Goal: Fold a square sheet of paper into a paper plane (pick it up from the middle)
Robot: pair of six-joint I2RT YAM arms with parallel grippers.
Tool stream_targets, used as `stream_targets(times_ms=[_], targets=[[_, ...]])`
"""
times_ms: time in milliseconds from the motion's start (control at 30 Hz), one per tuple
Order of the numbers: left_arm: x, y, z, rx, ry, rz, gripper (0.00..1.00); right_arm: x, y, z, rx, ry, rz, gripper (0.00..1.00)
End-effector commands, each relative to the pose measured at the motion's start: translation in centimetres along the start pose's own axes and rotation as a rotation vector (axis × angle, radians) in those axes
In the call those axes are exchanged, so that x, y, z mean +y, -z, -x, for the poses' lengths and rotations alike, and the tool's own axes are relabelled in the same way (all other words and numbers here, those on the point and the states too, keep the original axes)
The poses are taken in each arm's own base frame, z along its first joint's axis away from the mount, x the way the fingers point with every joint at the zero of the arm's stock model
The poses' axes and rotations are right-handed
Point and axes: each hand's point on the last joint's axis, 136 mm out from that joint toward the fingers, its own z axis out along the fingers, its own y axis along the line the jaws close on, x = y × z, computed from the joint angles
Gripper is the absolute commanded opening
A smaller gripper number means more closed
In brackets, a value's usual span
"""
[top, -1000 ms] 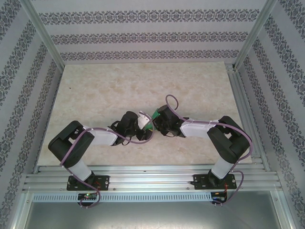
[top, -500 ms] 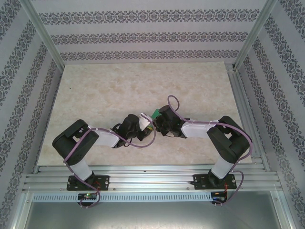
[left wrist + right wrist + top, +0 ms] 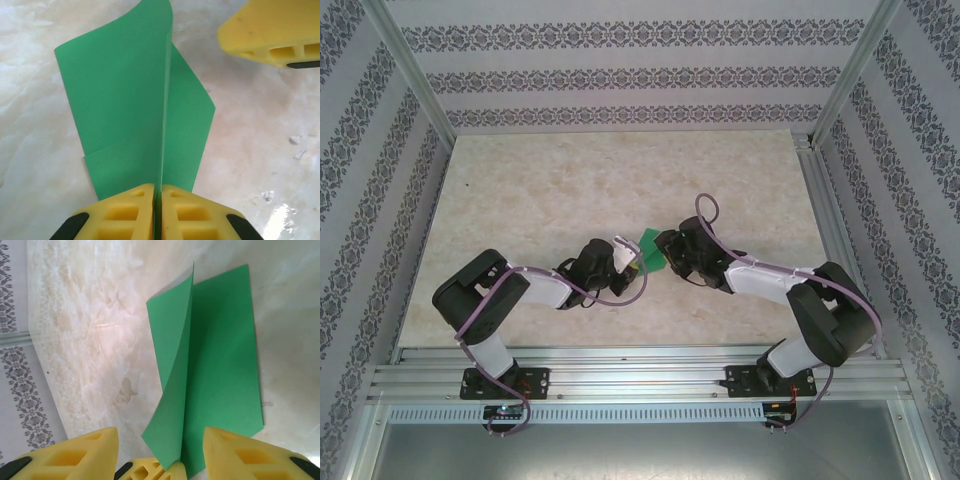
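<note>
Left wrist cam, up close: the left hand [image 3: 157, 195] is clamped tight on the fold of the green sheet of paper [image 3: 125, 100]. Right wrist cam adds more: the right hand [image 3: 161, 452] gapes wide either side of it, one flap upright, one flat on the desk [image 3: 90, 340]. From above, the sheet sits mid-desk between both hands.

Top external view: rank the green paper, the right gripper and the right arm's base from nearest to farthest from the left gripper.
1. green paper: pinched in the left gripper, just to its right.
2. right gripper: on the paper's other side, its jaws open around the sheet.
3. right arm's base: far off, at the near right edge of the table.
</note>
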Motion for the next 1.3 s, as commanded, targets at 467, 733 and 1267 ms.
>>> stream_targets(times_ms=[467, 733, 1267], targets=[[-0.3, 0.7, -0.5, 0.061, 0.45, -0.116, 0.07, 0.7, -1.5, -1.9, 0.121, 0.297, 0.094, 0.38], [0.2, 0.7, -1.3, 0.076, 0.542, -0.114, 0.06, 0.7, -1.6, -2.2, 0.12, 0.335, 0.095, 0.42], [0.9, 0.5, -2.1, 0.098, 0.657, -0.122, 0.07, 0.1, -3.6, -3.2, 0.17, 0.37, 0.026, 0.33]])
